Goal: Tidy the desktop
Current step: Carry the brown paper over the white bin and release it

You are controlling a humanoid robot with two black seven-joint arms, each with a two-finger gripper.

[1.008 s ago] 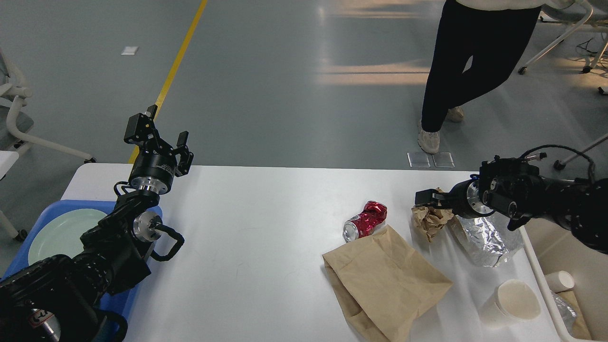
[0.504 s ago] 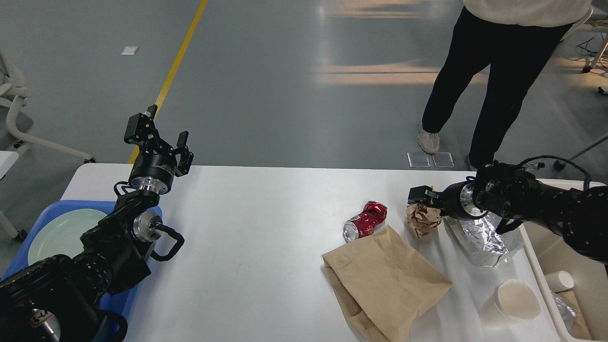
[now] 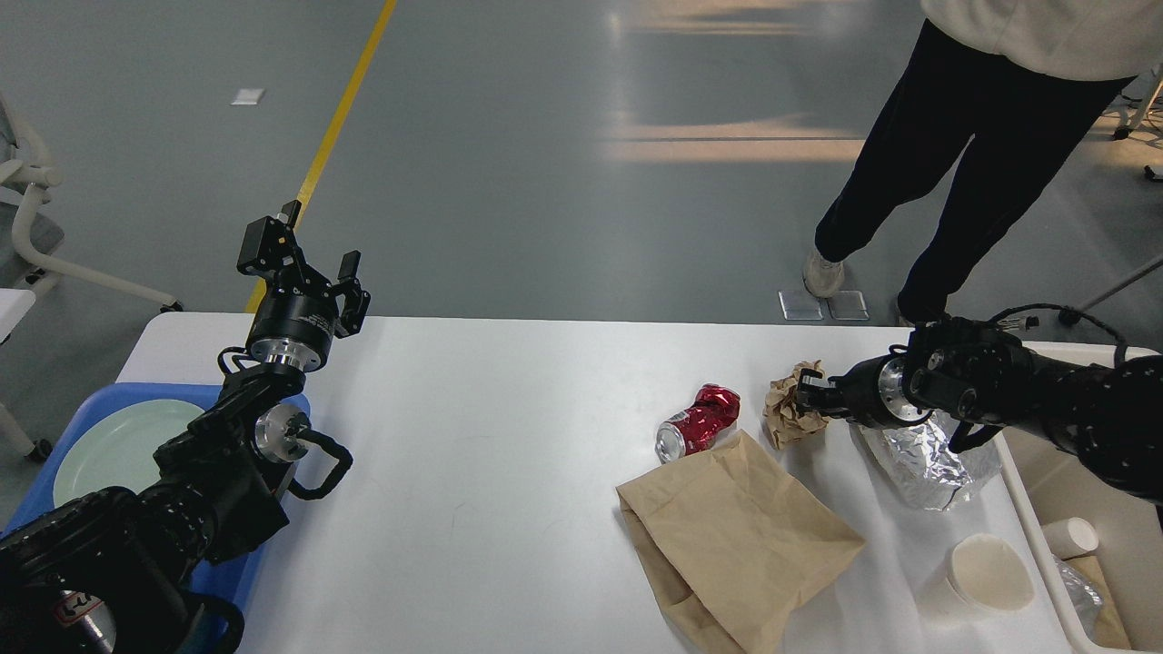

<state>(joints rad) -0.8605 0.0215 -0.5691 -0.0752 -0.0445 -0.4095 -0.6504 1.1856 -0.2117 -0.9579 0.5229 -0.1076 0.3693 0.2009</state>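
The white desktop (image 3: 509,436) is spread across the lower middle, its centre bare. Along its right part are clustered a can (image 3: 698,422), a bag (image 3: 736,540), foil (image 3: 922,459) and a cup (image 3: 986,574). A paper wad (image 3: 787,413) is pinched by the right gripper (image 3: 807,396). The left gripper (image 3: 304,254) is held spread above the far-left edge.
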